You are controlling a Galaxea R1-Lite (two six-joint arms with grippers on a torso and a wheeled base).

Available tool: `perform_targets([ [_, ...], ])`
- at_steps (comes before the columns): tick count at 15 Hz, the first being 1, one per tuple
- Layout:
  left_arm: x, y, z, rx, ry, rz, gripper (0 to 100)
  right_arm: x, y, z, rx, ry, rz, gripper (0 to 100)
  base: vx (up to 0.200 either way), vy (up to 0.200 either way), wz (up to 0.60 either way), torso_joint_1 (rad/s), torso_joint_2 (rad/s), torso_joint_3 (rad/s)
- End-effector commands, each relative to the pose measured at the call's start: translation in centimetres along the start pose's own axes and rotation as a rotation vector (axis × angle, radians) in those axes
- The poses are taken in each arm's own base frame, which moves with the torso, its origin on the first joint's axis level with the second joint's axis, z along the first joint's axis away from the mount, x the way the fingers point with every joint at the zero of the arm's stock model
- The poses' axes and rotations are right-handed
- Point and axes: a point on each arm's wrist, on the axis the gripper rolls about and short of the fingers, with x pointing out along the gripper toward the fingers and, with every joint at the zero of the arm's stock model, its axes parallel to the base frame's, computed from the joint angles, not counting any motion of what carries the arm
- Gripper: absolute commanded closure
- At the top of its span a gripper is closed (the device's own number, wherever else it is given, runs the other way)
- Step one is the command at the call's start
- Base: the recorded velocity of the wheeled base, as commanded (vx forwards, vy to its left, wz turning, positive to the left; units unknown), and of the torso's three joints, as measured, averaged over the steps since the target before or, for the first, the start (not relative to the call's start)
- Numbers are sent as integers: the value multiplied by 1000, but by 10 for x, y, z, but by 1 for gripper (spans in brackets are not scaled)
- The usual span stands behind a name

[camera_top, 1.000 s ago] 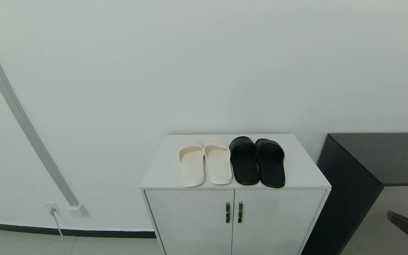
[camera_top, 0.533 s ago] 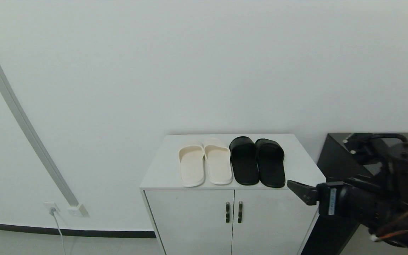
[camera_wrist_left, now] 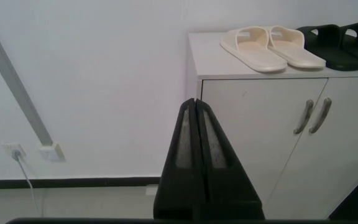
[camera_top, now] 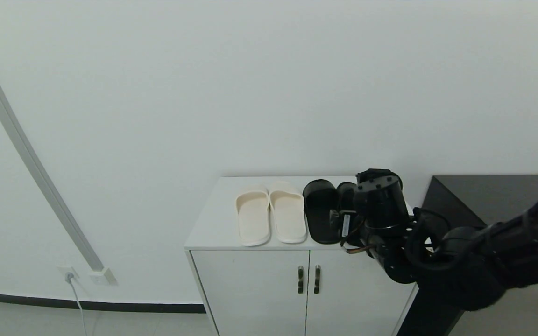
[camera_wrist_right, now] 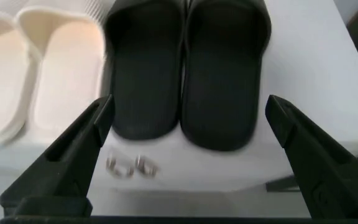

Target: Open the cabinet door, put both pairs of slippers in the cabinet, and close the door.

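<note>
Right end effector (camera_wrist_right: 189, 109) is spread wide, hovering right over the black pair (camera_top: 321, 214) on the cabinet top (camera_top: 213, 224). Long axis runs front-to-back, crosswise to the spread. Left end effector (camera_wrist_left: 195, 102) (pressed together) is well off. Doors (camera_top: 255, 289) are shut.

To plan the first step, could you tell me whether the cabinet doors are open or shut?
Shut: both cabinet doors lie flush, their handles side by side.

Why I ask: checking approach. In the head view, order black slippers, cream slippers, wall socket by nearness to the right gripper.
1. black slippers, at the right gripper.
2. cream slippers, to their left.
3. wall socket, far left, low.
</note>
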Motion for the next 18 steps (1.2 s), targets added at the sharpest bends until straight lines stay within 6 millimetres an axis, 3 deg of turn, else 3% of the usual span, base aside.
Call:
perform_targets([
  [1, 0, 0, 0, 0, 1, 0, 100, 39, 1, -16, -14, 20, -65, 0, 0, 0, 0, 0, 0, 0],
  [7, 0, 0, 0, 1, 0, 2, 100, 97, 11, -25, -58, -41, -38, 0, 0, 0, 0, 0, 0, 0],
  [11, 0, 0, 0, 1, 0, 2, 100, 131, 8, -18, -71, -82, -58, 0, 0, 0, 0, 0, 0, 0],
  [18, 0, 0, 0, 0, 0, 2, 100, 166, 7, -16, -49, -94, -67, 0, 0, 0, 0, 0, 0, 0],
])
